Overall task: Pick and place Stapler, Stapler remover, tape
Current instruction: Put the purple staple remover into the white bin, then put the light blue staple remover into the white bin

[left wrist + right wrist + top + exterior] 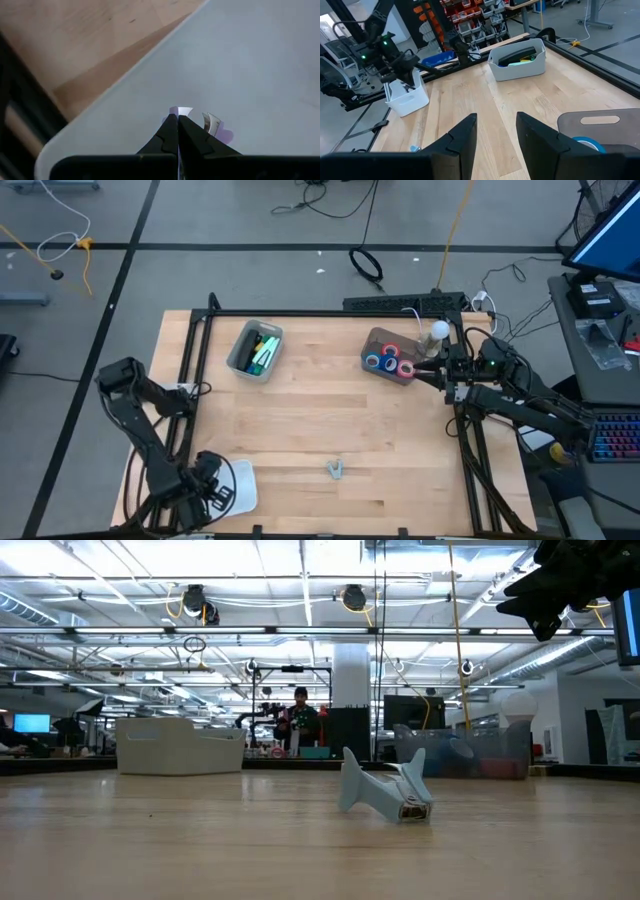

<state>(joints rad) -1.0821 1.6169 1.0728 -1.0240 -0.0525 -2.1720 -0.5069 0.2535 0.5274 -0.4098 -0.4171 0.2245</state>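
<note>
A pale stapler remover (pixel 336 470) (pixel 385 790) lies on the bare wood near the table's near edge. Blue and red tape rolls (pixel 390 363) sit in a grey bin (pixel 375 340) at the far right. My right gripper (pixel 441 372) (pixel 496 131) hovers open and empty beside that bin, high above the table (pixel 548 610). My left gripper (pixel 178 117) (pixel 213 492) points down into a white bin (pixel 243 480) at the near left corner, shut. A second, lilac stapler remover (pixel 212 123) with metal claws shows just past its fingertips, mostly hidden by the fingers. My left gripper stands shut, from above, right over the lilac stapler remover's claws (pixel 185 111) inside the white bin. The fingers hide the spot, so I cannot tell whether they touch it.
A light grey bin (pixel 255 350) (pixel 517 62) with black and green staplers stands at the far left of the wood. A black frame (pixel 330 312) rims the table. A white round object (pixel 438 330) stands behind the tape bin. Open wood lies between the bins.
</note>
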